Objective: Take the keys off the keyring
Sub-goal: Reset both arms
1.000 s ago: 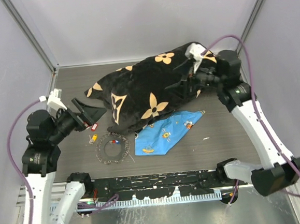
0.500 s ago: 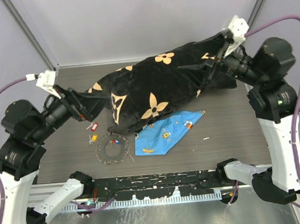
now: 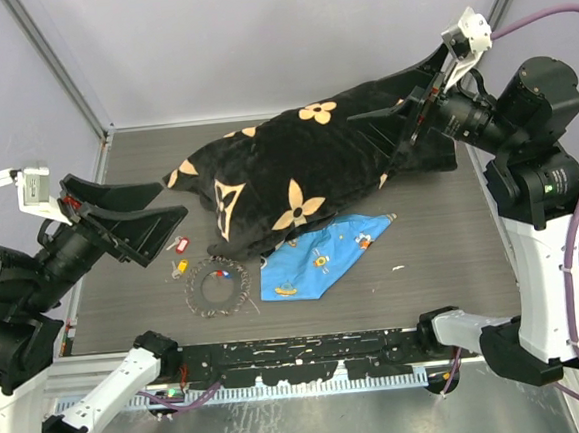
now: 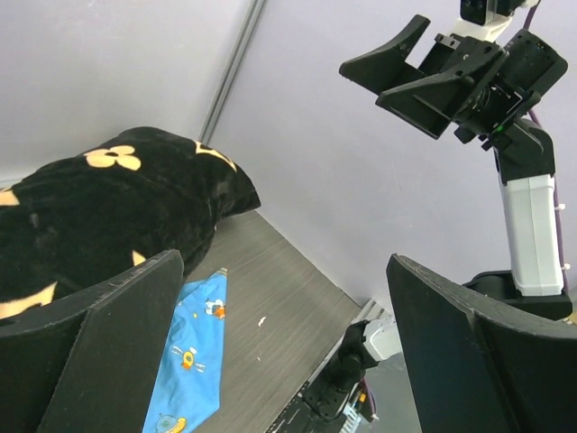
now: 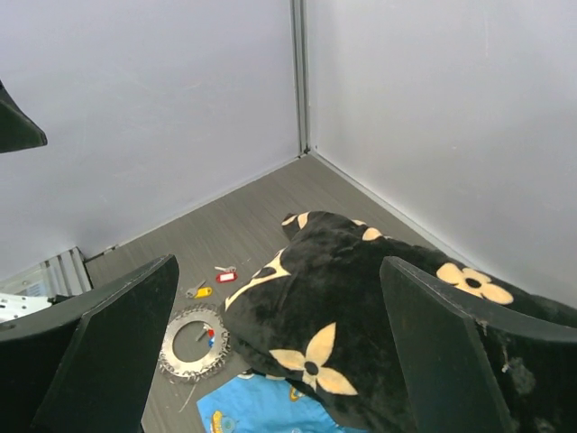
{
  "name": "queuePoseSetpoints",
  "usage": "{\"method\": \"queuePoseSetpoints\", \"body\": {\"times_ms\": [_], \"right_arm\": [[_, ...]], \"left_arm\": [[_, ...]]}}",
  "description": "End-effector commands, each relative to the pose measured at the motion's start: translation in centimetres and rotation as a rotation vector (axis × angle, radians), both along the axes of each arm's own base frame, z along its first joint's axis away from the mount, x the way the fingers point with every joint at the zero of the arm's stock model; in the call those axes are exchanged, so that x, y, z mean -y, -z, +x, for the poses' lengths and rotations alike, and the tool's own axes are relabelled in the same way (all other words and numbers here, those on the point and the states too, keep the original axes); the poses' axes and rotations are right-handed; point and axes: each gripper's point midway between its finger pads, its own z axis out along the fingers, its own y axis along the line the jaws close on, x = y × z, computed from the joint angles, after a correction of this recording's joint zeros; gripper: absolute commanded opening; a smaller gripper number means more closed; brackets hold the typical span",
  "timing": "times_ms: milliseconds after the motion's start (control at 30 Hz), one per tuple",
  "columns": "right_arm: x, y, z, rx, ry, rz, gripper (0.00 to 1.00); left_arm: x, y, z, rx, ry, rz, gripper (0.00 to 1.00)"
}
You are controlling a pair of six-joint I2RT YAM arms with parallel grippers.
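Pale lilac walls enclose a grey wood-grain worktop (image 3: 441, 235), where a black cushion (image 3: 296, 171) printed with tan flowers fills the middle of the overhead frame and a blue patterned cloth (image 3: 323, 259) lies just below it. The keyring (image 3: 215, 287), a thick grey loop, rests flat at lower left of centre, just beside the cloth's corner. Two keys (image 3: 221, 274), one red-headed and one blue-headed, sit inside the loop near its upper edge; whether they are threaded on it is too small to tell. A red-headed key (image 3: 181, 245) and a yellow-headed key (image 3: 179, 267) lie outside the loop, to its upper left. The left claw (image 3: 173, 201) hangs at mid-left of the frame, jaws spread wide and holding nothing. The right claw (image 3: 373, 100) sits at upper right over the cushion, also spread and empty.

The work left looks to be the pair inside the loop. A good approach would bring the left claw, the nearer one, down with jaws narrowed, since each key is far smaller than the gap between its fingers. The right claw would do best to pin the far side of the loop, coming in over the cloth without catching it, so the ring cannot slide when a key is pulled. A thick ring is likely to skid and flex
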Motion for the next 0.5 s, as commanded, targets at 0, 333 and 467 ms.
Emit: {"method": "queuePoseSetpoints", "body": {"times_ms": [0,333,467], "right_arm": [[0.2,-2.0,-1.5,0.014,-0.011,0.047,1.0],[0.8,-2.0,-0.9,-0.004,0.013,0.06,1.0],[1.1,-1.6,-0.4,-0.01,0.029,0.059,1.0]], "left_arm": [[0.4,-0.4,0.1,0.038,0.02,0.009,0.98],[0.1,1.0,0.0,0.029,0.006,0.043,0.98],[0.0,1.4,0.0,0.03,0.001,0.056,0.98]]}}
